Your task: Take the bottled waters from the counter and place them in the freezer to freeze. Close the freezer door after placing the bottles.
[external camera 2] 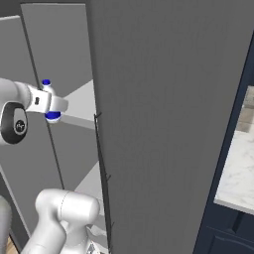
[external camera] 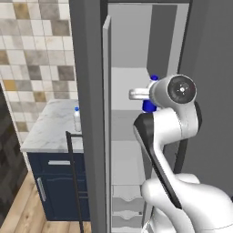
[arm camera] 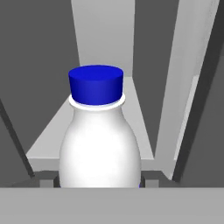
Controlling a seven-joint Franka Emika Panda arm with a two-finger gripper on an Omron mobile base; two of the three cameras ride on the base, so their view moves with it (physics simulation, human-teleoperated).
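We are seeing a blue-capped water bottle (arm camera: 99, 140) closest up, upright, our gripper (external camera: 146, 95) clenching it at the body, holding it just in front of the open freezer (external camera: 132, 82), short of a light grey shelf (arm camera: 131, 109), second bottle (external camera: 77, 119) standing on the marble counter (external camera: 48, 129).

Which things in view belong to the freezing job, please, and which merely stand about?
Job: bottle in the gripper; second bottle on the counter; freezer shelf; freezer door.
Standing about: navy cabinet; tiled wall; wooden floor.
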